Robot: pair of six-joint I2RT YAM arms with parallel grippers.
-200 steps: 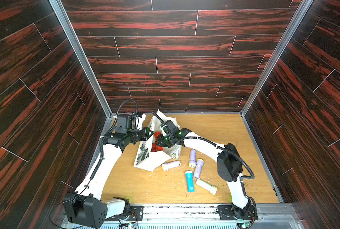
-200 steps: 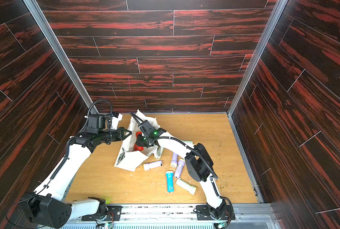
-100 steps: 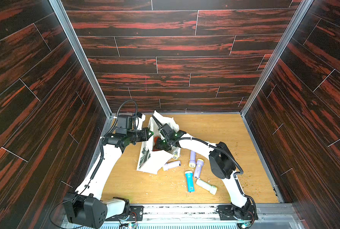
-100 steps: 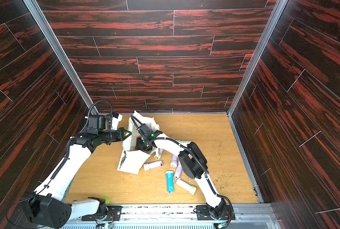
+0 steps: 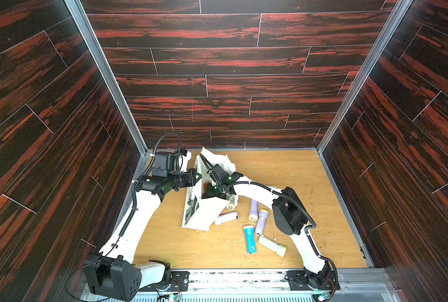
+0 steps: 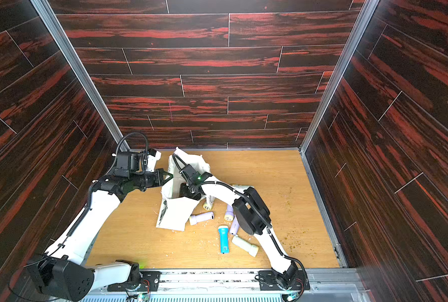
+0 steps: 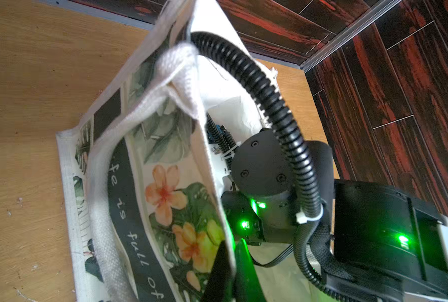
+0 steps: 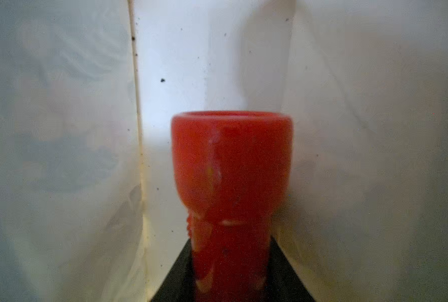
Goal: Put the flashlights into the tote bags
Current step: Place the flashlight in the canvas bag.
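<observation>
Left fingers pinch the bag rim; right fingers are around a red flashlight inside, gripped or loose I cannot tell. I risk cloth slipping, mouth collapsing.

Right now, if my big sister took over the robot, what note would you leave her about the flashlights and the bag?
The left gripper is shut on the rim of the tote bag, holding its mouth open.
The right gripper is deep inside the bag with the red flashlight between its jaws. I cannot tell whether it is gripped or loose.
Done: the red one is inside the bag.
Left: at least six lie on the table beside the bag. They are the blue flashlight, the cream flashlight, three lavender flashlights, and a pale flashlight tucked against the bag.
</observation>
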